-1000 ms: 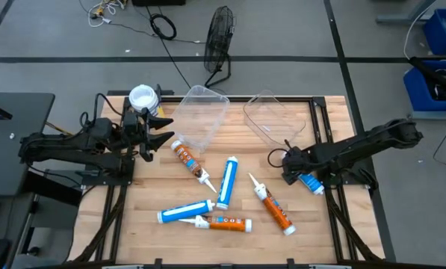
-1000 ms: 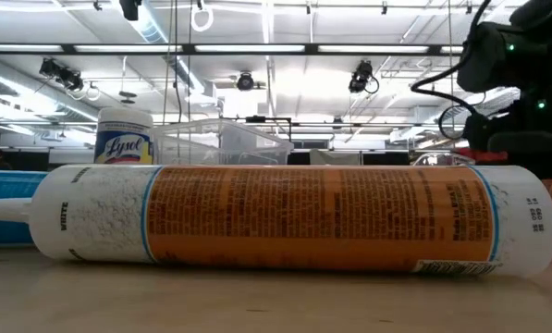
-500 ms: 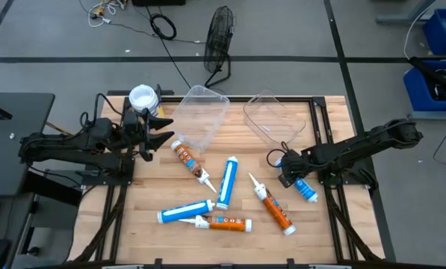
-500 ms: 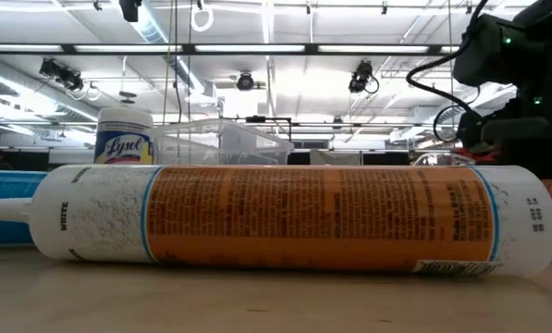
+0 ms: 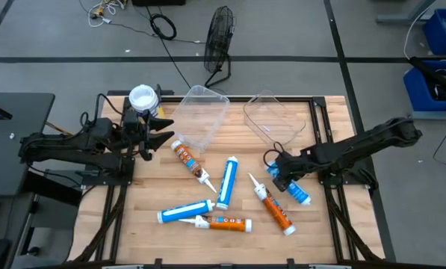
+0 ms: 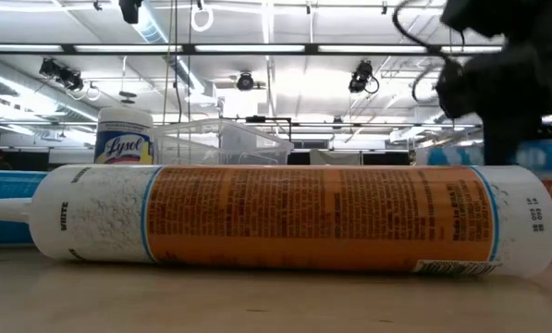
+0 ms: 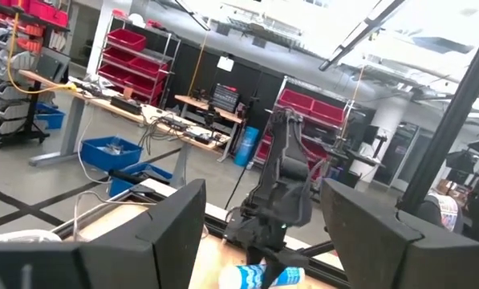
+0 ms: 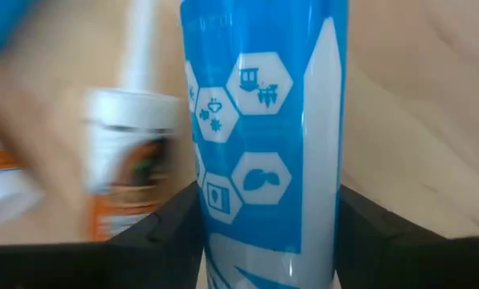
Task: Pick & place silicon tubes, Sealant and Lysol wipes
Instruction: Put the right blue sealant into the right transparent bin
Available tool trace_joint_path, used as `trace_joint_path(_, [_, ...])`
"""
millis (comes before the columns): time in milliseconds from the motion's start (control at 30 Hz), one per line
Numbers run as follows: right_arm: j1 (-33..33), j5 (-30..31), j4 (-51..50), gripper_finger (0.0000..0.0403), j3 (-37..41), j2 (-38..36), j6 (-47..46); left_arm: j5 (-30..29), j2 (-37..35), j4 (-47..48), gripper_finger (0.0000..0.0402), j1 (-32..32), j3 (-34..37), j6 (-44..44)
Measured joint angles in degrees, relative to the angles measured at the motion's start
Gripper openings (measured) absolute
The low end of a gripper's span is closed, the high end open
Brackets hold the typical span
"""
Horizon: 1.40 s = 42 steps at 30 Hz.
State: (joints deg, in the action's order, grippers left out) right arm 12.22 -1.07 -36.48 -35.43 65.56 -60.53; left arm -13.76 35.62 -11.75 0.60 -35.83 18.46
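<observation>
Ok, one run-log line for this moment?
right gripper: shut on blue tube, lifted | left gripper: open, beside Lysol wipes | bins: no tubes inside

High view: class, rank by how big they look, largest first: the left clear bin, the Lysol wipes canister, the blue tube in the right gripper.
1. Left clear bin
2. Blue tube
3. Lysol wipes canister, though seen end-on, so its height is hidden.

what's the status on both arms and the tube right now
Right gripper shut on blue tube, mid-table. Left gripper open, parked by Lysol wipes. Nothing blocking.
</observation>
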Motion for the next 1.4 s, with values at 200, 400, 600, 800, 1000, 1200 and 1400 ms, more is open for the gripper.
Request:
trace_joint_path(200, [-0.3, 0.6, 0.0, 0.0204, -8.6, 0.0, 2.9, 0.7, 0.6, -1.3, 0.0252, 0.0, 0.0, 0.4])
trace_joint_path(400, [-4.0, 3.0, 0.2, 0.0204, -17.2, 0.0, 7.7, 3.1, 3.7, -6.2, 0.0252, 0.0, 0.0, -3.1])
trace_joint_path(600, [-8.8, 1.0, 4.4, 0.0204, -21.9, 0.0, 10.0, 6.8, 10.1, -18.8, 0.0242, 0.9, 0.0, -10.4])
trace_joint_path(800, [-11.7, -6.7, 14.7, 0.0204, -22.2, 0.0, 7.2, 6.7, 16.2, -20.5, 0.0218, 2.9, -3.0, -14.1])
trace_joint_path(1000, [-12.7, -12.7, 21.4, 0.0204, -22.2, 0.0, -0.4, 6.4, 21.9, -18.9, 0.021, 5.2, -8.1, -19.9])
trace_joint_path(1200, [-12.7, -12.9, 27.7, 0.0204, -22.2, 0.0, -8.8, 6.0, 25.9, -10.1, 0.0228, 7.0, -15.8, -33.2])
trace_joint_path(1400, [-12.7, -11.1, 30.6, 0.0204, -22.2, 0.0, -18.4, 4.7, 27.2, 6.4, 0.0254, 8.6, -24.4, -48.6])
